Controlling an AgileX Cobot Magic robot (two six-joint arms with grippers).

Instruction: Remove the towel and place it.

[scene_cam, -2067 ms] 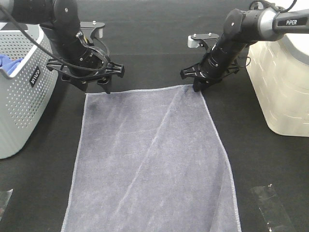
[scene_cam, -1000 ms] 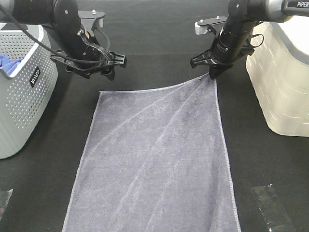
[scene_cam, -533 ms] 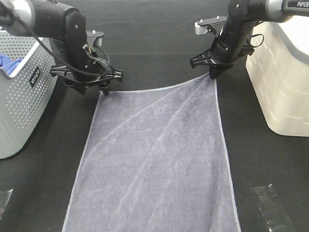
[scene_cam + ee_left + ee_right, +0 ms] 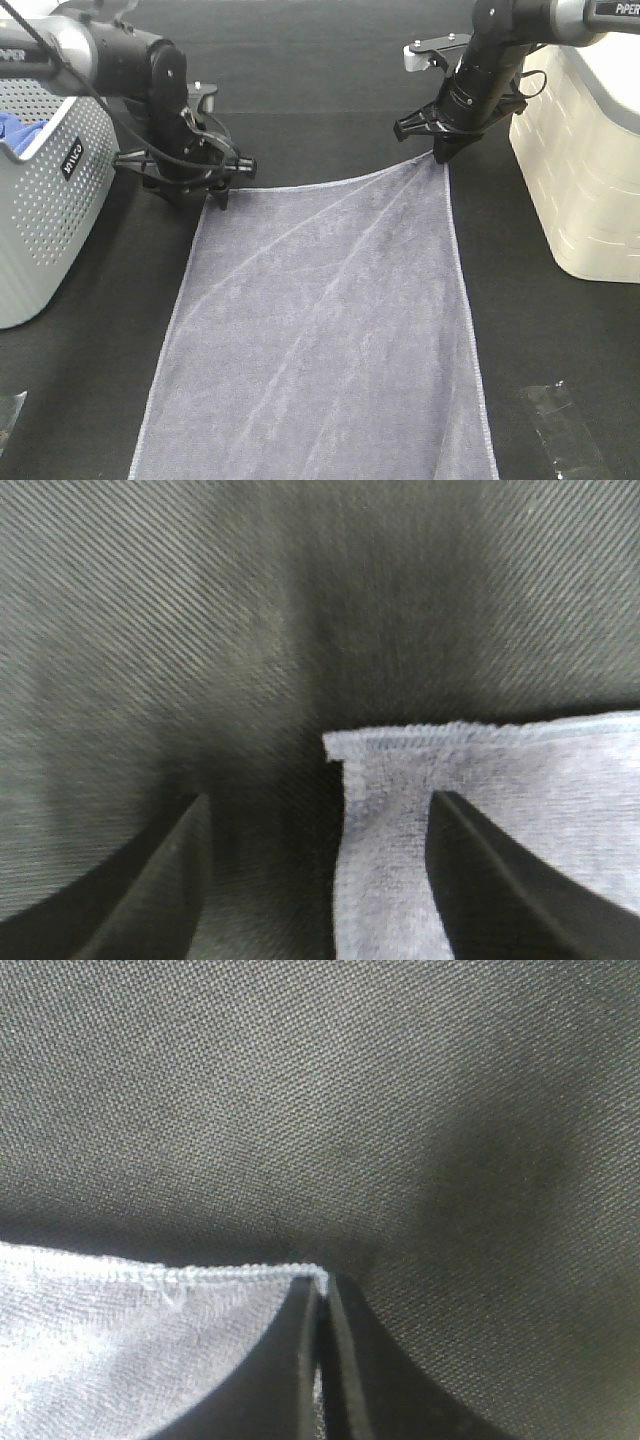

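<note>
Right tool (image 4: pixel 440 152) is pinched tight on the towel (image 4: pixel 320 330) at its far right corner, holding that corner a little off the tabletop (image 4: pixel 330 60), so the far hem sags in a curve toward the left corner. Left tool (image 4: pixel 315 818) stands wide and low over the far left corner, which lies between its fingers; it holds nothing. The step in hand, I judge, is taking the second corner. The next move calls for the left tool to sink the last bit and close on the hem, catching only the cloth; then both can lift together. The towel is slate-grey and long, spread flat down the middle between basket (image 4: pixel 50 200) and bin (image 4: pixel 590 170), with faint diagonal creases and a thin stitched hem
</note>
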